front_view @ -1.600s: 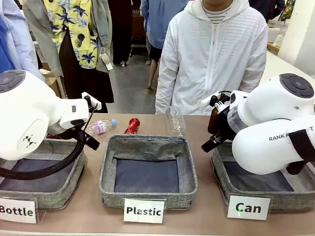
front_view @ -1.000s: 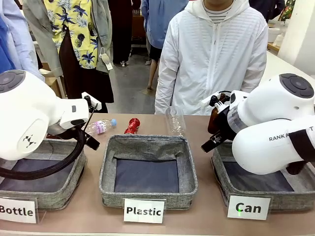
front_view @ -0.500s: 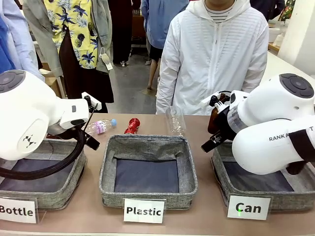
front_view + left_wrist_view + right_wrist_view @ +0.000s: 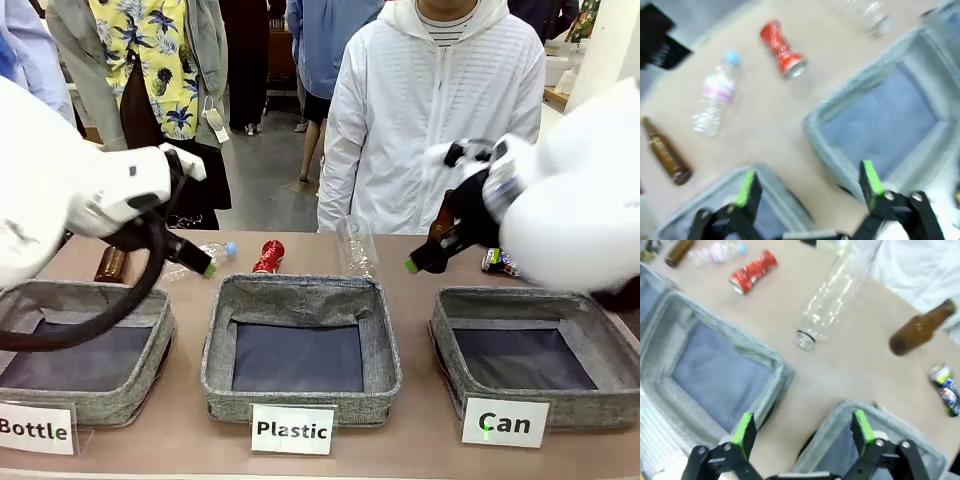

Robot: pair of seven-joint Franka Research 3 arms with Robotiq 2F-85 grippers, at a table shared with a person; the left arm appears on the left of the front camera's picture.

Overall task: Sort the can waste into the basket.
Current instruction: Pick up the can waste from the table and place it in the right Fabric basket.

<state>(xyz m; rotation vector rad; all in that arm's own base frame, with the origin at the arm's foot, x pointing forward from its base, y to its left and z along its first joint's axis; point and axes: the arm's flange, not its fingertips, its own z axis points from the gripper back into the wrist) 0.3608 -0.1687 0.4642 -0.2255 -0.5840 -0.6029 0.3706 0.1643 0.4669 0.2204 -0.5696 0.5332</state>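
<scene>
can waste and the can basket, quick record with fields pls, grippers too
Can basket: front right, no can inside
red can: crushed, on the table behind the Plastic basket
dark can: on the table just behind the Can basket
left gripper: open, holding nothing
right gripper: open, holding nothing
task status: neither can sorted yet

Looks like a robot demo stand in an open hall. White left arm (image 4: 60, 190) at 9 o'clock, white right arm (image 4: 580, 200) at 3, both over a brown counter (image 4: 415, 300). Three grey bins with printed signs line it: Bottle basket (image 4: 165, 340), Plastic basket (image 4: 300, 290), Can basket (image 4: 520, 296). A person in a white jacket (image 4: 440, 120) stands at 12 o'clock, grey floor (image 4: 265, 170) behind.
</scene>
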